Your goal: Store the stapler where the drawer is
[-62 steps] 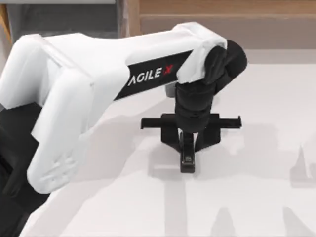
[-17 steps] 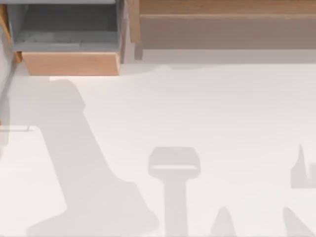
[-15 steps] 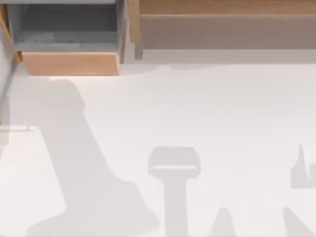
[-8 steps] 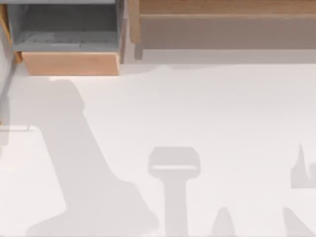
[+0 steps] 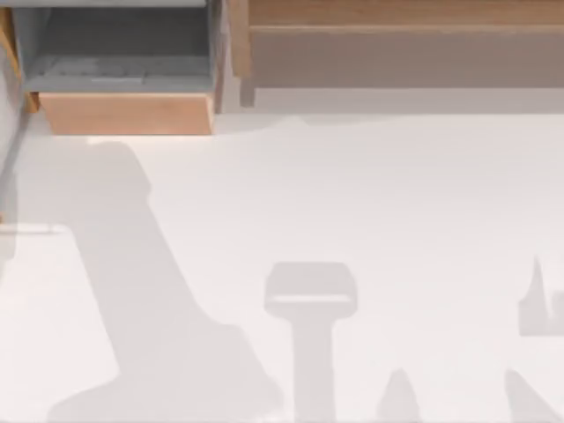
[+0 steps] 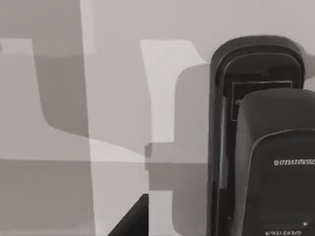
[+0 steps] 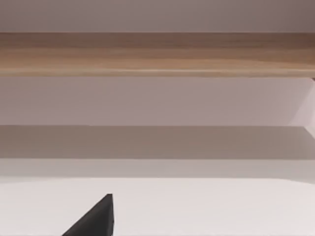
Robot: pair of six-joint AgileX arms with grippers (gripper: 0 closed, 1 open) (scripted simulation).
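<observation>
Stapler (image 6: 256,142) pinched in left gripper (image 6: 275,196); drawer (image 5: 123,113) open at table's far-left corner. Risk: slips on release, misses drawer.

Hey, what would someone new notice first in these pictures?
The open drawer, with its tan front panel, sits at the table's far left corner in the top view. In the left wrist view, the black stapler looms close, held up at the left pincer.
</observation>
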